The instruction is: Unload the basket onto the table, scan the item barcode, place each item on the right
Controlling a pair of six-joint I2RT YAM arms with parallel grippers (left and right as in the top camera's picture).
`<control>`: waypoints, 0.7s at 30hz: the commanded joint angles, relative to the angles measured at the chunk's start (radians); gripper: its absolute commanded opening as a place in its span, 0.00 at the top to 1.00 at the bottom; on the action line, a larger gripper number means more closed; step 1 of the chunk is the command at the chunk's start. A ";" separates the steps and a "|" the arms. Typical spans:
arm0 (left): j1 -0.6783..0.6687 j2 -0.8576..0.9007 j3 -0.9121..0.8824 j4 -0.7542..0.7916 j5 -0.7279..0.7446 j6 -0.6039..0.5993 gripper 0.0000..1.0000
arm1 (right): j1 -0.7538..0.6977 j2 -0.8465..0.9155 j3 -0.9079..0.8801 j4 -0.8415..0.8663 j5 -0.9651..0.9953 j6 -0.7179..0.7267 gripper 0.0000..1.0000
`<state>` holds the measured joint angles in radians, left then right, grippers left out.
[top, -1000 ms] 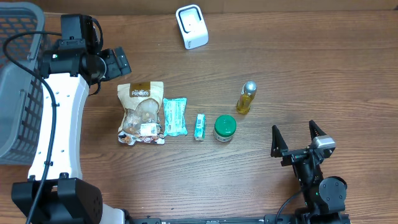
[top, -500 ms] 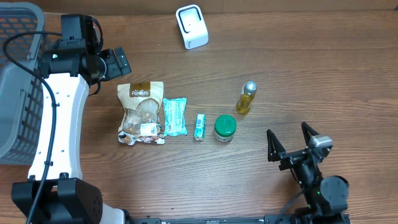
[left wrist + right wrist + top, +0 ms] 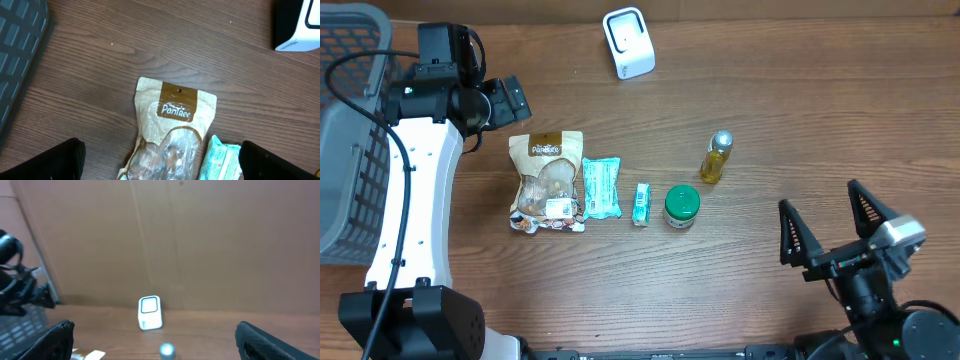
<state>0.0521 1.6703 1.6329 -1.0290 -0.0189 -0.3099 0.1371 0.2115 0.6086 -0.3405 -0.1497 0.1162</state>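
Left end effector [image 3: 508, 100] hangs over the far-left part of the counter [image 3: 800, 90], jaws spread wide and holding nothing. Its wrist view looks down on the PanTree snack pouch [image 3: 548, 182], which lies flat just in front of it. Right end effector [image 3: 819, 196] is at the near-right side, jaws also spread wide and empty, well apart from every item. Five items lie in a loose row mid-counter. From left to right they are the snack pouch, a teal packet [image 3: 601, 187] touching or nearly touching the pouch's right edge, a small teal box [image 3: 641, 204], and a green-lidded jar [image 3: 681, 206] upright. A yellow bottle [image 3: 717, 158] with a silver cap stands upright just beyond the jar. No item is gripped and I can't make out a barcode from these views. The white barcode scanner [image 3: 628, 42] stands at the far edge, well apart from the row. It also shows in the right wrist view, against the wall. A grey basket [image 3: 345, 130] sits at the far-left edge, beside the left arm.
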 commanded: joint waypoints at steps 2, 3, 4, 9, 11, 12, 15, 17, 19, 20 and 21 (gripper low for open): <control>-0.006 -0.002 0.007 0.000 -0.011 0.008 0.00 | -0.004 0.140 0.211 -0.083 -0.095 0.008 0.00; -0.006 -0.002 0.007 0.000 -0.010 0.008 0.00 | -0.004 0.169 0.257 -0.117 -0.104 0.008 0.00; -0.006 -0.002 0.007 0.000 -0.011 0.008 0.00 | -0.004 0.202 0.308 -0.160 -0.107 0.008 0.00; -0.006 -0.002 0.007 0.000 -0.011 0.008 0.00 | -0.004 0.391 0.517 -0.383 -0.107 0.008 0.00; -0.006 -0.002 0.007 0.000 -0.011 0.008 0.00 | -0.004 0.444 0.556 -0.434 -0.107 0.008 0.00; -0.006 -0.002 0.007 0.000 -0.011 0.008 0.00 | -0.004 0.467 0.569 -0.452 -0.107 0.008 0.00; -0.006 -0.002 0.007 0.000 -0.011 0.008 0.00 | -0.004 0.547 0.612 -0.510 -0.108 0.008 0.00; -0.006 -0.002 0.007 0.000 -0.011 0.008 0.01 | -0.004 0.589 0.623 -0.530 -0.116 0.008 0.00; -0.006 -0.002 0.007 0.000 -0.011 0.008 0.00 | -0.004 0.629 0.623 -0.533 -0.138 0.008 0.00; -0.006 -0.002 0.007 0.000 -0.011 0.008 0.00 | -0.004 0.643 0.623 -0.533 -0.142 0.008 0.00; -0.006 -0.002 0.007 0.000 -0.010 0.008 0.00 | -0.004 0.652 0.623 -0.533 -0.142 0.008 0.00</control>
<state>0.0521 1.6703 1.6329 -1.0294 -0.0219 -0.3099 0.1371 0.8444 1.1988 -0.8734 -0.2684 0.1230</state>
